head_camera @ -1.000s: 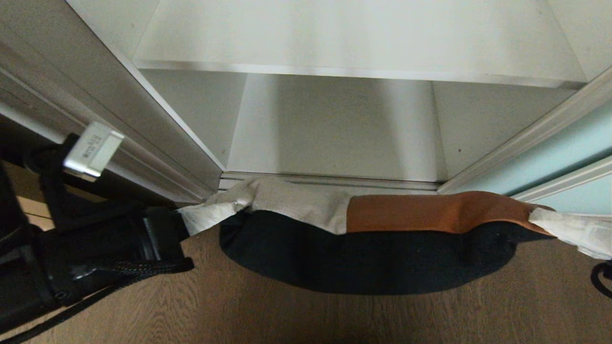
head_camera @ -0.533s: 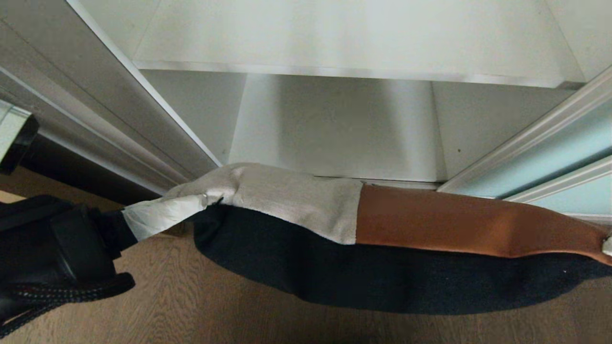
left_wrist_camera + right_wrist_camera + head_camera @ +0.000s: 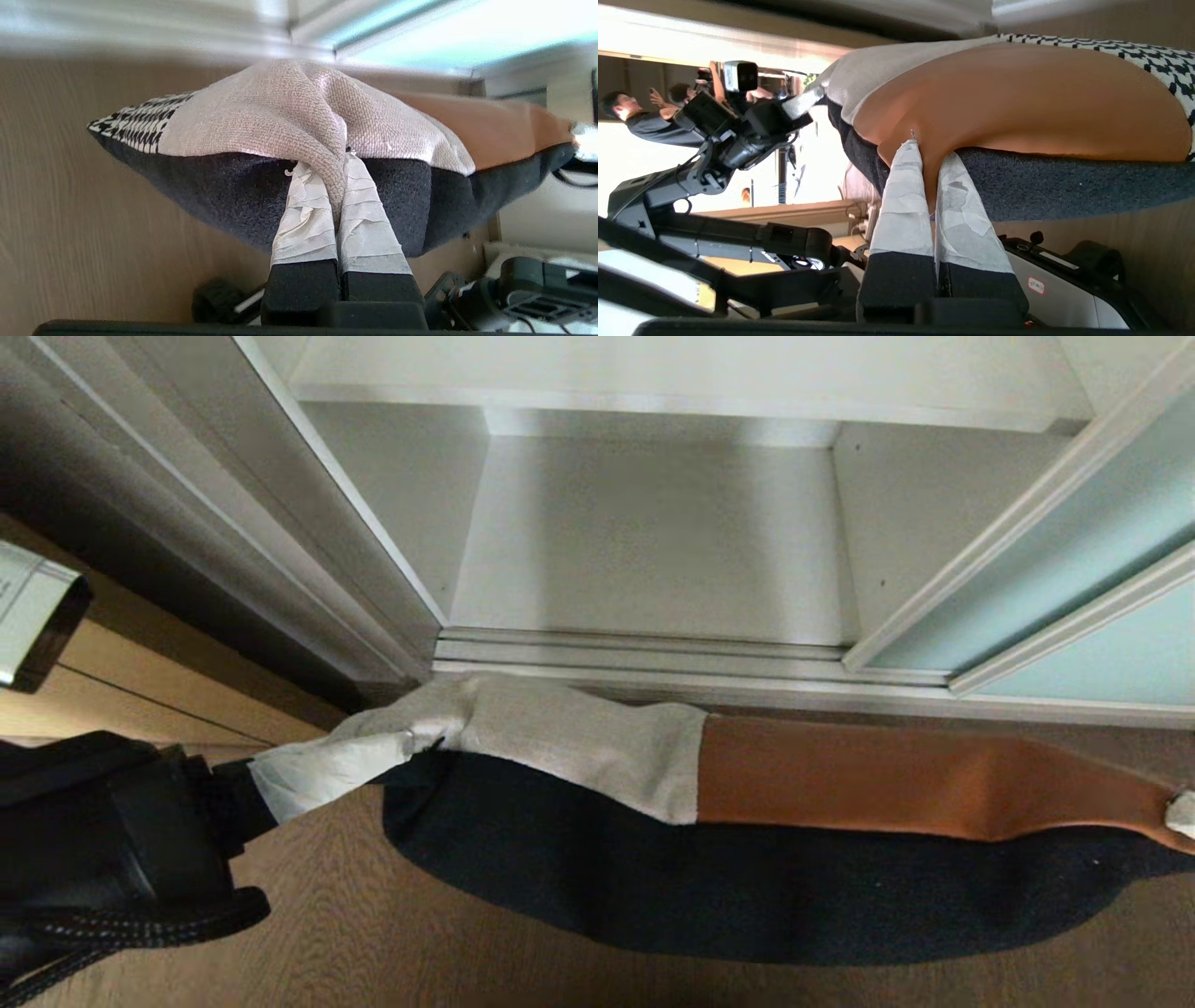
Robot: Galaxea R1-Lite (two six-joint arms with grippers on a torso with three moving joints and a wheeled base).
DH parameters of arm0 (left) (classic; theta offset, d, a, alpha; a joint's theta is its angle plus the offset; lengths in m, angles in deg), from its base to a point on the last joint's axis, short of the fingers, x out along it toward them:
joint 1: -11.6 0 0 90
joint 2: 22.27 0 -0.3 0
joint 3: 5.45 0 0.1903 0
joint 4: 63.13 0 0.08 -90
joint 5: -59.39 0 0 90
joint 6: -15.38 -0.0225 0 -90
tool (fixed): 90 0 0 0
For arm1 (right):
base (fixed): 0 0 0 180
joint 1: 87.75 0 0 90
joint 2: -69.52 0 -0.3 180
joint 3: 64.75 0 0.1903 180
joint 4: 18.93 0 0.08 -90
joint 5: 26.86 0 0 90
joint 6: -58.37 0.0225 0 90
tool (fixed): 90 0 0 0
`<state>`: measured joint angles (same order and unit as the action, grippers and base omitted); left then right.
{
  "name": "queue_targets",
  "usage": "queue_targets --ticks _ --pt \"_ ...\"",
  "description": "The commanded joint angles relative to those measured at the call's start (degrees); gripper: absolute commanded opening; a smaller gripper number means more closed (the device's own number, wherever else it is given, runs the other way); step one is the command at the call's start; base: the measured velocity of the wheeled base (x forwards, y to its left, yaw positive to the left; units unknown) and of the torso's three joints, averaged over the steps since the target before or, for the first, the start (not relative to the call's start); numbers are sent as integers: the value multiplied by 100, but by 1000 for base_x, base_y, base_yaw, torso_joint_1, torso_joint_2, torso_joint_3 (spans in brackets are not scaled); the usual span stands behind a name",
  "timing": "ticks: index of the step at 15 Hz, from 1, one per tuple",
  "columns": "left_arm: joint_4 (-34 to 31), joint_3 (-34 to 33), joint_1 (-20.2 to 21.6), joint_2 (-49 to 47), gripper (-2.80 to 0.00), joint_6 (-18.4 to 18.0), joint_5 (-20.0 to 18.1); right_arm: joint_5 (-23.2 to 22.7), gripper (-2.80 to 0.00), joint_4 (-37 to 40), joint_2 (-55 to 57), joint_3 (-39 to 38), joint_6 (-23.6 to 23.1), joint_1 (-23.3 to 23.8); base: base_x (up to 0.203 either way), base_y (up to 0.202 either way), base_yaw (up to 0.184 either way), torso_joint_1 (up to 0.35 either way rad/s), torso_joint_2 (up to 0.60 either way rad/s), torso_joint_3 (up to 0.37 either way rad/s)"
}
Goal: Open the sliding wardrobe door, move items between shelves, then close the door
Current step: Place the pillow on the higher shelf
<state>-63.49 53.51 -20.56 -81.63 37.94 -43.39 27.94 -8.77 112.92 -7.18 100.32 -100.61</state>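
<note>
The patchwork cushion (image 3: 579,737) hangs stretched between my two grippers, above the floor in front of the open wardrobe, with its off-white and rust-orange panels up and its black back down. My left gripper (image 3: 415,739) is shut on the off-white corner (image 3: 261,116), the cloth pinched between its taped fingers (image 3: 303,219). At the view's right edge, my right gripper (image 3: 1181,812) is shut on the orange corner (image 3: 1017,93). The sliding wardrobe door (image 3: 1046,569) stands pushed to the right. The low white shelf (image 3: 653,541) and the one above it (image 3: 672,364) are bare.
A silver door track (image 3: 653,653) runs along the wardrobe's threshold. Its left frame (image 3: 308,541) slants down to the wood-grain floor (image 3: 327,933), with a tan panel (image 3: 121,700) beside it. People (image 3: 640,116) stand far behind my left arm in the right wrist view.
The cushion has come off the wardrobe's threshold toward me and both grippers have spread to the view's edges. The whole view then shifted, and the wardrobe now stands farther off.
</note>
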Motion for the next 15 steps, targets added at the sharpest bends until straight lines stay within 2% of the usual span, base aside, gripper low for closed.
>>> queue_targets --ticks 1,2,15 --pt "-32 -25 -8 -84 -280 14 -188 -14 -280 -16 204 7 24 2 -190 0 2 -4 1 1" --pt "-82 19 -6 -111 -280 11 -233 -14 -280 -16 222 7 24 -5 -167 0 -2 2 3 2" --pt "61 -109 -19 -220 -280 -15 -620 -40 -280 -42 385 25 112 -9 0 0 0 0 0 2"
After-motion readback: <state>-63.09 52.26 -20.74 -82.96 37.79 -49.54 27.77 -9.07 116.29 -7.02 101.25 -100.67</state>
